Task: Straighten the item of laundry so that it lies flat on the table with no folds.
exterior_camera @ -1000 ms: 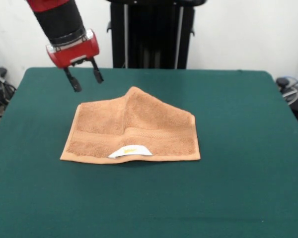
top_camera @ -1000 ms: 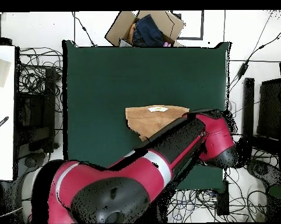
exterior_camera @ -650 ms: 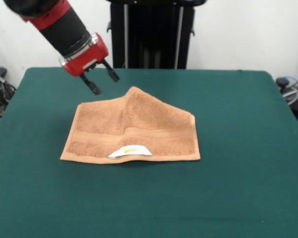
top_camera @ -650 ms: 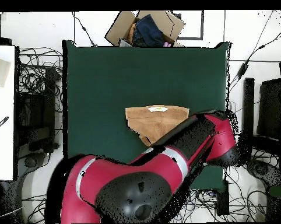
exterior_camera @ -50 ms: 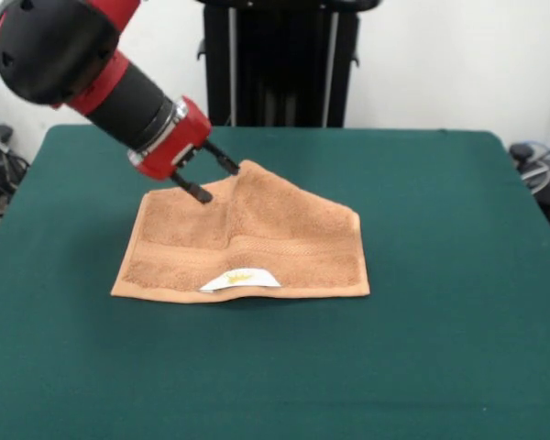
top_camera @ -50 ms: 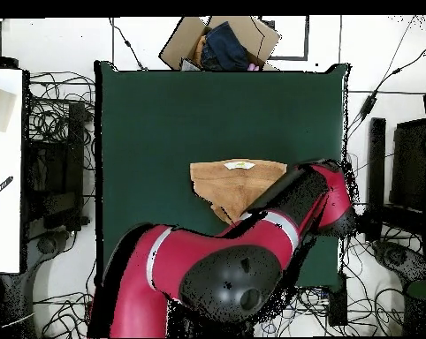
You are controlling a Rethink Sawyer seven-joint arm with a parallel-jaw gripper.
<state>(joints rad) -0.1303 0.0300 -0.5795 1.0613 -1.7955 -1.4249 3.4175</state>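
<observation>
The item of laundry (exterior_camera @ -50 ms: pixel 257 240), an orange-tan towel, lies on the green table (exterior_camera @ -50 ms: pixel 440 238) with a far part folded over, so it rises to a peak at the back. A white label (exterior_camera @ -50 ms: pixel 240 278) with a yellow mark shows at its near edge. My gripper (exterior_camera @ -50 ms: pixel 216 181) is open and tilted, its two black fingertips (exterior_camera @ -50 ms: pixel 202 195) straddling the left slope of that peak, still well above the cloth. In the overhead view the red arm (top_camera @ -50 ms: pixel 287 212) covers the towel's (top_camera @ -50 ms: pixel 227 181) right side and hides the gripper; the table (top_camera @ -50 ms: pixel 163 115) extends well beyond the towel.
A cardboard box (top_camera @ -50 ms: pixel 221 42) holding dark clothes sits past the table's far edge in the overhead view. Cables (top_camera @ -50 ms: pixel 57 124) lie on the floor around the table, and a white surface (top_camera @ -50 ms: pixel 4 168) stands at the left.
The gripper has swung down and to the right in the front view, from above the table's far left to above the towel's folded peak. The towel has not moved.
</observation>
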